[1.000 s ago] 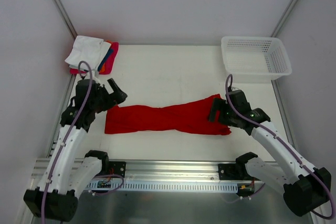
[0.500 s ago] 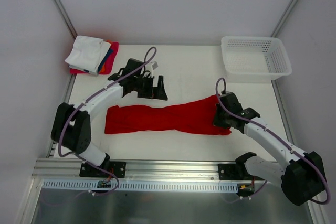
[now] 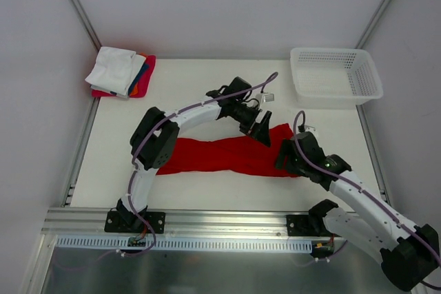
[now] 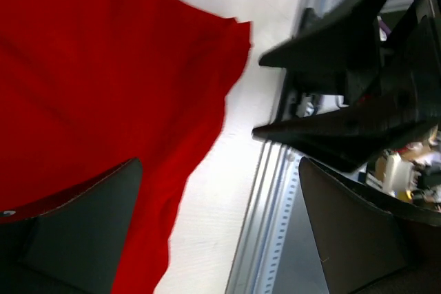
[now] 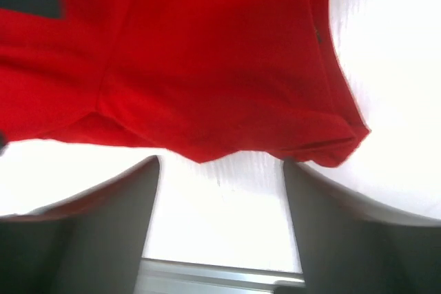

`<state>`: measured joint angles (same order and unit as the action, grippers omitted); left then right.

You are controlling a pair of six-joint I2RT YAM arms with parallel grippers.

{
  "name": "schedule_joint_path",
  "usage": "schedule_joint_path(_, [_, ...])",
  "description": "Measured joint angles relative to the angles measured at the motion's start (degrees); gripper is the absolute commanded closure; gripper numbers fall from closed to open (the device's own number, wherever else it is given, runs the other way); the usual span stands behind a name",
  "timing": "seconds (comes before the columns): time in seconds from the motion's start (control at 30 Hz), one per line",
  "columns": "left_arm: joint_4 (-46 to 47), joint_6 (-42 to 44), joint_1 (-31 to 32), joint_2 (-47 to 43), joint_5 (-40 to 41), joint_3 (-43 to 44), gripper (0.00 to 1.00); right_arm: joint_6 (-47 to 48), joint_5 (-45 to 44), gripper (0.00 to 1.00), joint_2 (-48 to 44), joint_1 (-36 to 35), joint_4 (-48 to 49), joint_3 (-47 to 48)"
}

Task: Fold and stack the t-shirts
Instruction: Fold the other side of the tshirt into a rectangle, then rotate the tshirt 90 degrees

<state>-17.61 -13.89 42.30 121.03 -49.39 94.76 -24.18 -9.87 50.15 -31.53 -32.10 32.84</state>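
1. Top external view: the red t-shirt (image 3: 220, 156) lies as a long band on the table (image 3: 186, 80). Both sets of jaws are at its right end, and the folded stack (image 3: 118, 72) is well apart from them.
2. Left gripper (image 4: 220, 163): the jaws are wide apart and hold nothing. The shirt's corner lies just ahead of them, with cloth running under one finger.
3. Right gripper (image 5: 220, 162): the jaws are apart with bare table between them, and the hem is just ahead.
4. Judgement: each gripper should pinch one corner through all layers. Both should then lift together so the fold lands square.
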Motion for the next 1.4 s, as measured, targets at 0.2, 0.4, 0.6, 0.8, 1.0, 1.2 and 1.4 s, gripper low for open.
schedule_joint_path(0.2, [-0.17, -0.02, 3.69, 4.09, -9.22, 3.72, 0.01, -1.38, -3.98, 0.01, -9.22, -1.73, -6.45, 1.18])
schedule_joint_path(0.4, [-0.72, 0.46, 7.45, 10.56, -12.61, 4.24, 0.27, -2.47, -5.95, 0.0, -14.43, -2.05, -10.84, 2.05])
schedule_joint_path(0.6, [-3.26, 0.74, 10.71, 17.97, -11.67, 7.45, 1.0, -3.96, -6.29, 0.01, -19.71, -2.54, -14.01, 2.01])
schedule_joint_path(0.8, [-4.17, 0.66, 10.86, 20.63, -8.74, 12.59, 1.0, -4.98, -6.43, 0.0, -23.06, -2.97, -17.18, 2.03])
schedule_joint_path(1.0, [-4.33, 0.68, 10.84, 20.65, -1.44, 14.75, 1.0, -5.51, -6.43, 0.01, -25.97, -3.1, -19.91, 2.64])
schedule_joint_path(1.2, [-4.87, 0.81, 10.91, 20.37, 4.15, 15.89, 1.0, -5.7, -6.38, 0.0, -27.63, -3.21, -22.03, 3.74])
schedule_joint_path(1.4, [-6.08, 1.4, 10.95, 18.45, 16.65, 16.92, 1.0, -5.75, -6.25, 0.0, -28.28, -3.21, -22.64, 4.87])
